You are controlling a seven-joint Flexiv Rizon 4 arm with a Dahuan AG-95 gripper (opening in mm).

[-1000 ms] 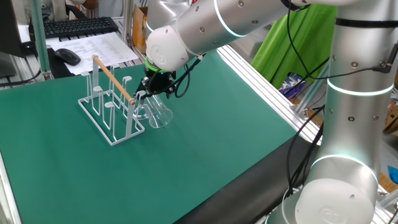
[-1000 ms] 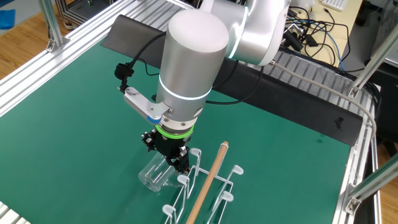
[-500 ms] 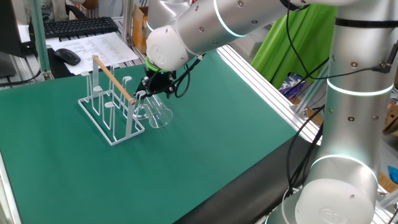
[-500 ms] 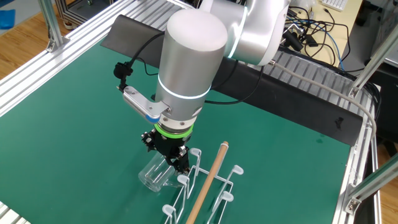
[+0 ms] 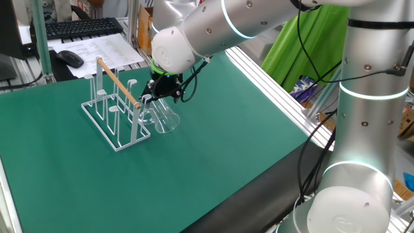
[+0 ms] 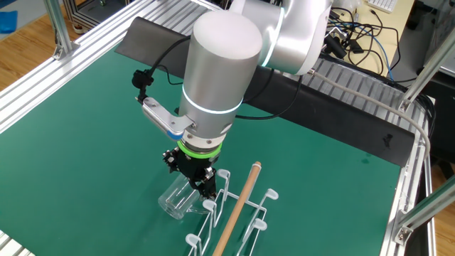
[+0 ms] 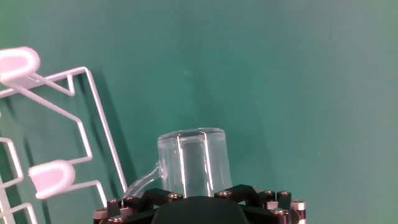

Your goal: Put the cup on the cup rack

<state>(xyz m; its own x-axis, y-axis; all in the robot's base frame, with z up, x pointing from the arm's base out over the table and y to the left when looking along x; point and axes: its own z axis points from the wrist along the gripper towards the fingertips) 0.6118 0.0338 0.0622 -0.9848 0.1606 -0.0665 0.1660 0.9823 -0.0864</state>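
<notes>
Fingers point(image 6: 192, 181) open above cup point(image 5: 165, 118); cup tilted, base outward, hung on cup rack point(image 5: 115, 103).

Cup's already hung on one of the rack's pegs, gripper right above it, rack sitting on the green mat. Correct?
Correct. The cup hangs tilted by its handle on one of the rack's pegs, off the green mat. The rest holds: the gripper is right above the cup, and the rack sits on the mat.
</notes>
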